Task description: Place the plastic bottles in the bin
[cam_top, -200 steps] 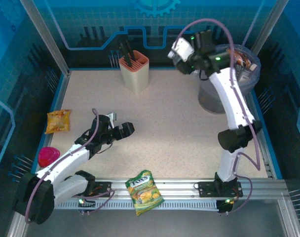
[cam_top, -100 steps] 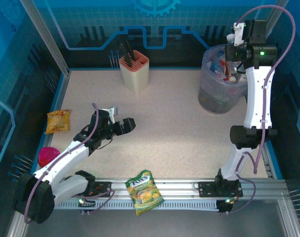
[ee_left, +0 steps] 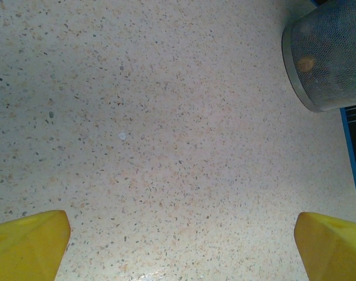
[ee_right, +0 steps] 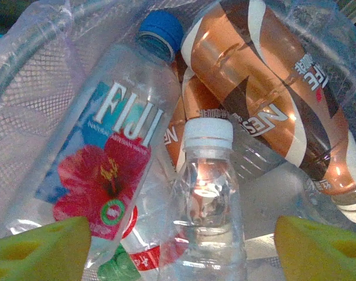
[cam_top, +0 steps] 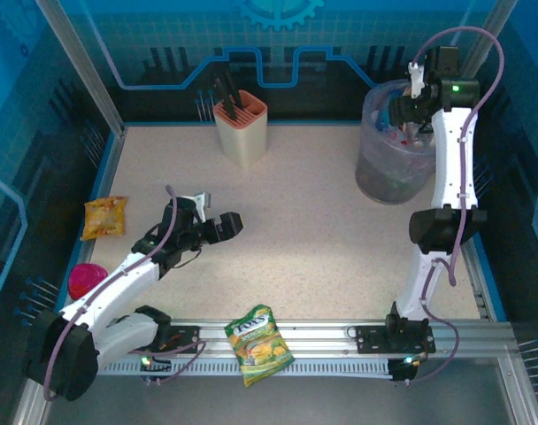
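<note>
Your right gripper (cam_top: 400, 108) hangs over the mouth of the bin (cam_top: 381, 181), which stands at the far right corner of the worktop (cam_top: 322, 239). In the right wrist view its 2 yellow fingers (ee_right: 37, 249) are spread wide with nothing between them.

Beneath them, several plastic bottles lie pressed together inside the bin's lavender bag (ee_right: 31, 52), among them:
- a Fiji bottle (ee_right: 108, 164) with a blue cap
- a brown bottle (ee_right: 266, 93)
- a clear bottle (ee_right: 207, 199) with a white cap

Your left gripper (cam_top: 218, 217) sits low over the worktop's left half. Its jaws are also wide apart and empty, with bare speckled surface below.

A peach utensil holder (cam_top: 242, 133) stands at the far edge. A yellow snack bag (cam_top: 104, 217) lies by the left edge, and a green snack bag (cam_top: 260, 343) lies at the near edge.
</note>
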`<state>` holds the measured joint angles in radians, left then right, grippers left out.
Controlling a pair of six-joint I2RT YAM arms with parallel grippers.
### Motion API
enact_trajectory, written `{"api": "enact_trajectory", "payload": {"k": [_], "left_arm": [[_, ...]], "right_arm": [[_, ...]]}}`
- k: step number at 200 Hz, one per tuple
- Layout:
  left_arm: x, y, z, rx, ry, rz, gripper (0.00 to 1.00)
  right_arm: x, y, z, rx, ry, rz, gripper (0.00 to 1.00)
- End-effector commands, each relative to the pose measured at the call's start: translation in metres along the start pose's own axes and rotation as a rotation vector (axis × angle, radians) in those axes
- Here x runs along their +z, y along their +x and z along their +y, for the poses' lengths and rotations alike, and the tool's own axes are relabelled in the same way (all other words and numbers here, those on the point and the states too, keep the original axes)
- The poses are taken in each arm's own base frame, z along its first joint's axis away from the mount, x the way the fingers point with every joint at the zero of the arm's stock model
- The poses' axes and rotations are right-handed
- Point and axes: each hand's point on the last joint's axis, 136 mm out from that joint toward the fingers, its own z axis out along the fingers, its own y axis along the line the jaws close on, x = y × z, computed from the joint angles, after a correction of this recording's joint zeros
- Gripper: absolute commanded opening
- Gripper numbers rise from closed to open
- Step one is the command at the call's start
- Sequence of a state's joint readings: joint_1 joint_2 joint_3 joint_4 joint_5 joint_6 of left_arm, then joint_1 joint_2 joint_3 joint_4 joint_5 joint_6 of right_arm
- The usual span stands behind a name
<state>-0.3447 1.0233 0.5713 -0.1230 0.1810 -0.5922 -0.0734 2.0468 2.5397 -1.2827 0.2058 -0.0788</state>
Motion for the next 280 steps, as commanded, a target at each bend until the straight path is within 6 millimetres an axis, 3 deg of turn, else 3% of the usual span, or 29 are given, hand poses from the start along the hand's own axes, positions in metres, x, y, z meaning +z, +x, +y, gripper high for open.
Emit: {"api": "enact_trajectory", "payload": {"k": [1, 24, 51, 82, 98, 124, 159, 180, 201, 224, 245, 253, 260, 280], "left_arm": [[0.003, 0.002, 0.002, 0.008, 0.006, 0.019, 0.99], [0.004, 0.002, 0.002, 0.001, 0.01, 0.02, 0.99], [0.004, 0.003, 0.002, 0.001, 0.009, 0.023, 0.99], [0.002, 0.004, 0.004, -0.001, 0.001, 0.019, 0.99], [0.002, 0.004, 0.005, 0.001, -0.001, 0.02, 0.99], [0.0, 0.003, 0.003, 0.007, 0.0, 0.019, 0.99], [-0.002, -0.004, -0.003, 0.026, 0.007, 0.006, 0.99], [-0.005, -0.01, -0.006, 0.048, -0.002, -0.011, 0.99], [-0.01, -0.019, -0.006, 0.081, -0.031, -0.033, 0.99], [-0.019, -0.031, -0.001, 0.132, -0.096, -0.058, 0.99], [-0.033, -0.043, 0.005, 0.187, -0.17, -0.094, 0.99], [-0.039, -0.048, 0.008, 0.208, -0.197, -0.113, 0.99], [-0.044, -0.053, 0.01, 0.225, -0.222, -0.134, 0.99], [-0.055, -0.064, 0.019, 0.263, -0.276, -0.187, 0.99]], "right_arm": [[-0.022, -0.007, -0.01, -0.007, 0.014, -0.05, 0.83], [-0.014, -0.011, -0.002, -0.034, 0.006, -0.053, 0.79], [0.008, -0.007, 0.002, -0.026, -0.006, -0.016, 0.66], [0.032, 0.006, 0.006, 0.017, -0.044, 0.021, 0.61], [0.035, 0.008, 0.007, 0.023, -0.054, 0.021, 0.61], [0.012, -0.007, 0.0, 0.037, -0.037, -0.046, 0.61], [-0.041, -0.032, -0.009, 0.052, -0.02, -0.187, 0.63], [-0.07, -0.037, 0.001, 0.057, -0.077, -0.25, 0.65], [-0.096, -0.034, 0.027, 0.02, -0.153, -0.306, 0.69], [-0.122, -0.022, 0.065, -0.054, -0.226, -0.381, 0.73], [-0.139, 0.002, 0.102, -0.154, -0.255, -0.45, 0.82], [-0.141, 0.013, 0.116, -0.195, -0.264, -0.47, 0.88], [-0.139, 0.025, 0.128, -0.232, -0.274, -0.478, 0.99], [-0.129, 0.062, 0.151, -0.291, -0.3, -0.442, 1.0]]}}
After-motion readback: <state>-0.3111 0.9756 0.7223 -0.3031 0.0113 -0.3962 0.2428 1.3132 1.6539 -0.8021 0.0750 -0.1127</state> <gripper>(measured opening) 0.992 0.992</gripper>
